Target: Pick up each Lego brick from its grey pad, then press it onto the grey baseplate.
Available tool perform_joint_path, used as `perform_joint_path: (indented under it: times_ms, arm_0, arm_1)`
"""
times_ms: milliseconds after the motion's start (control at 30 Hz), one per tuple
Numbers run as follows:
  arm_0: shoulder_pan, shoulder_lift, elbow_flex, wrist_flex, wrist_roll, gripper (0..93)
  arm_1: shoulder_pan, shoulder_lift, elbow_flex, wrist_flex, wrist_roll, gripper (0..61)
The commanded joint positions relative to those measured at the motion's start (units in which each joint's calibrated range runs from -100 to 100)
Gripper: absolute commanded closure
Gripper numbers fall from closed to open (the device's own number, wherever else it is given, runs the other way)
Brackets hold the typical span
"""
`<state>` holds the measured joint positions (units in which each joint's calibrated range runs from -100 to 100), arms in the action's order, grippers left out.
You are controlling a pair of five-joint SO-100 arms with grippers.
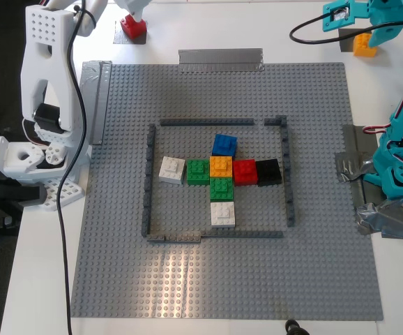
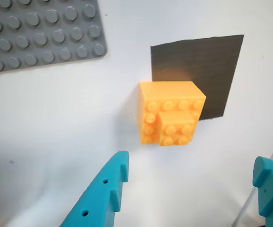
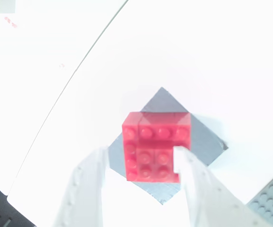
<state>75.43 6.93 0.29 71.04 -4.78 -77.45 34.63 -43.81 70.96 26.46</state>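
At the upper left of the exterior view, my second hand (image 1: 133, 15) hangs right over the red brick (image 1: 133, 28), which sits on its dark grey pad (image 1: 121, 36) on the white tabletop (image 1: 208, 24). In the second wrist view the white fingers (image 3: 87, 189) are spread wide, one on each side of the red brick (image 3: 156, 145), and I think they are not squeezing it yet. The hand is lined up that way so it can close on two flat sides. In the middle lies the big grey baseplate (image 1: 118, 279), taped down at its edges so it will not slide when a brick is pushed on. A thin dark frame (image 1: 149, 181) on it shows where the bricks belong, and blue, green, white, black, orange and red ones are already stuck inside. At the upper right of the exterior view, my first hand (image 1: 348, 21) is near the orange-yellow brick (image 1: 364, 45). In the first wrist view its teal fingers (image 2: 109, 189) are wide apart and short of the orange-yellow brick (image 2: 171, 112), which sits half on its own dark pad (image 2: 207, 71). Both bricks still wait to be lifted.
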Motion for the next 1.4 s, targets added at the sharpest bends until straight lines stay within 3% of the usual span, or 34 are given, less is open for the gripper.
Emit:
perform_joint_path:
  times_ms: [0, 867, 1133, 1367]
  arm_0:
    - [0.63, 0.19, -1.78, -0.91, 0.26, 64.5]
    - [1.64, 3.45, -2.69, -4.24, 1.14, 68.0]
    - [1.57, 6.20, -3.50, -4.32, 1.19, 68.0]
    - [1.57, 7.06, -6.66, -4.32, 1.19, 68.5]
  arm_1:
    - [-0.35, -2.35, -4.81, 0.89, -0.35, 43.7]
    - [-1.07, -0.98, 1.78, -0.01, -0.55, 45.3]
    - [-0.71, -0.98, 2.05, 0.56, -1.33, 58.6]
    - [-0.78, -2.27, 1.78, 2.11, -1.87, 61.1]
